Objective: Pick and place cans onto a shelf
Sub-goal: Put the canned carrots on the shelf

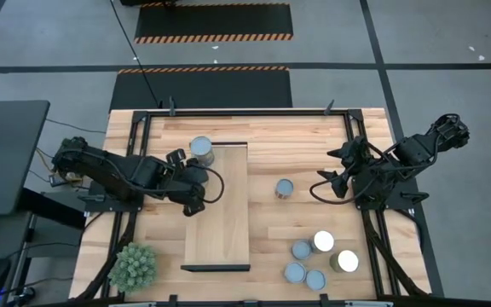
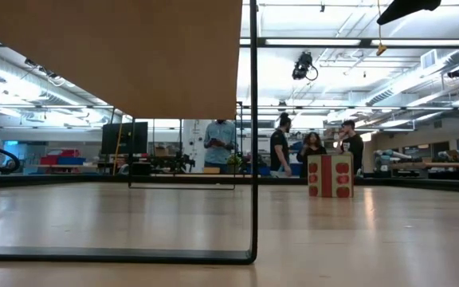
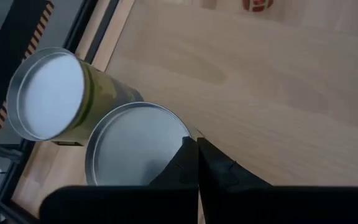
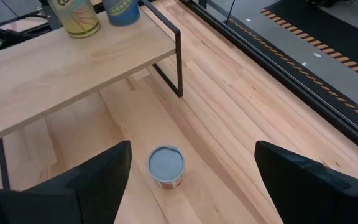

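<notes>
Where pale wooden shelf ends, round metal cans stand.

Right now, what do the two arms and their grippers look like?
Both arms are dark, near-black jointed links with black cables looping along them. The left gripper and right gripper each end in two dark fingers. In the right wrist view the fingers are broad, flat, matte black wedges; in the left wrist view they narrow to thin tips. No markings show.
</notes>
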{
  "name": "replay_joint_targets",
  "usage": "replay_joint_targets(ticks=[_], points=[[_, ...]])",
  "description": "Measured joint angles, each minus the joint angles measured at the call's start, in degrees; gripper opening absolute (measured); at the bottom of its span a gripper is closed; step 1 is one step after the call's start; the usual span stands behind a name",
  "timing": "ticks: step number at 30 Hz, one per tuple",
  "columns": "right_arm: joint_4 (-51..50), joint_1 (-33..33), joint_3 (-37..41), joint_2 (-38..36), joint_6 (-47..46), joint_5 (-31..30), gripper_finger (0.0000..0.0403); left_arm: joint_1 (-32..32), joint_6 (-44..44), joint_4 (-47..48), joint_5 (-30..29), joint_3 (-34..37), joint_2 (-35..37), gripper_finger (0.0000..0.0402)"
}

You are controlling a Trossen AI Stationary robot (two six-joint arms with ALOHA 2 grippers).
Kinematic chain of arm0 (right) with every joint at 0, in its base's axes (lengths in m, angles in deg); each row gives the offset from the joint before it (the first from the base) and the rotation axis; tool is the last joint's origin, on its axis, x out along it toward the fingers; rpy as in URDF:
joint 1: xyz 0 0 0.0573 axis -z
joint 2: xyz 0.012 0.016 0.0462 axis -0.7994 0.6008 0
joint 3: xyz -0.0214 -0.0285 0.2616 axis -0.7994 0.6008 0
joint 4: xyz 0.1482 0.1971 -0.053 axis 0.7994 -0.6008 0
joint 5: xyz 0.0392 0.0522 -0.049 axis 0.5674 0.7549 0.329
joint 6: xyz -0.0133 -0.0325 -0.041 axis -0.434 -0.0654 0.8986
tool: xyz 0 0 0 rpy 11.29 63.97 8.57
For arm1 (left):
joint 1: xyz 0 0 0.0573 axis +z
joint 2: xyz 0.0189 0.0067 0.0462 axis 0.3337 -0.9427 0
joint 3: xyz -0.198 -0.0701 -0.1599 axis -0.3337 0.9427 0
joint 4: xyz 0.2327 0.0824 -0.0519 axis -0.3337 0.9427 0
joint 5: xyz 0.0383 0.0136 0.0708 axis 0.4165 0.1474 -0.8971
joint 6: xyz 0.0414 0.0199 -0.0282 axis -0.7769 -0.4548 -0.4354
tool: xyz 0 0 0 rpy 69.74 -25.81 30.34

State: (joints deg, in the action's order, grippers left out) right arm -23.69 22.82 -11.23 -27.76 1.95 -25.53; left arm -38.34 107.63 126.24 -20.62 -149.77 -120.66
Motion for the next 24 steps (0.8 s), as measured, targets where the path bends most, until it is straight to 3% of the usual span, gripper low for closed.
replay_joint_targets(ticks=[9,24], points=[[-0.02,0.01,0.0,0.0,-0.05,0.0,0.0348,2.21,-3.37,-1.42,-0.03,0.15,-0.14,0.0],[1.91,0.0,0.0,0.0,0.2,0.0,0.0348,6.56,-3.76,-4.1,10.04,-1.24,-0.28,0.0]])
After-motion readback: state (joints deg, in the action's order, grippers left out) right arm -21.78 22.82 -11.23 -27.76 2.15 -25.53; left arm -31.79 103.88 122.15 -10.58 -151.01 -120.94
